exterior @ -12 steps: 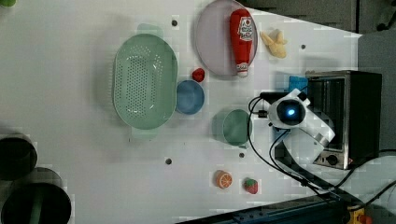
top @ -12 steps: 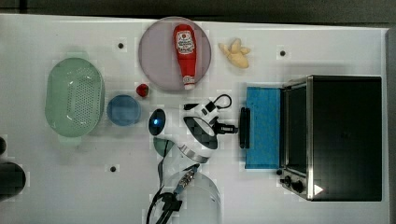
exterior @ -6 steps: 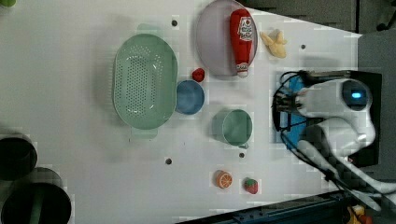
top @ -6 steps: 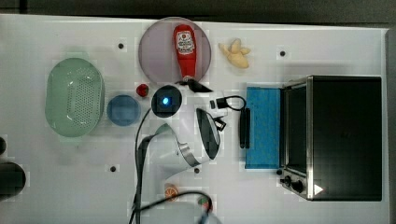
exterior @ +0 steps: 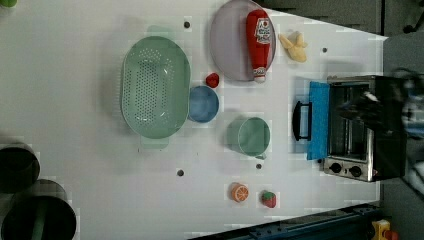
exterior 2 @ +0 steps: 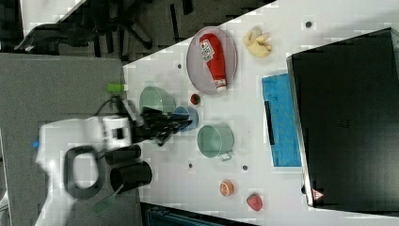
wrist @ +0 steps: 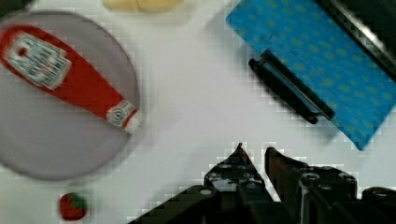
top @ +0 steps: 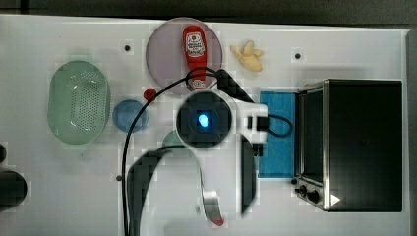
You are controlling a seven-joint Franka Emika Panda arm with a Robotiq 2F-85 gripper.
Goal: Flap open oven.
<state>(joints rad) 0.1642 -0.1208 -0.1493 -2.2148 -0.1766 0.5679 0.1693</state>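
The black oven stands at the top view's right, with its two knobs on the silver front. Its blue-tinted door lies flapped down flat on the table, also seen as the door in the left view and the door in the right view. The dark bar handle is at the door's free edge. My gripper hovers over bare table between the plate and the handle, apart from both, fingers close together and holding nothing. In the top view my wrist covers the handle.
A ketchup bottle lies on a round plate. Bananas sit behind the door. A green colander, blue bowl, green cup, small red strawberry, toy orange and black cylinders stand about.
The arm has drawn back from the door handle and risen toward the top camera, so the wrist looks larger. In the left view it swung right over the oven. The door stays flat open.
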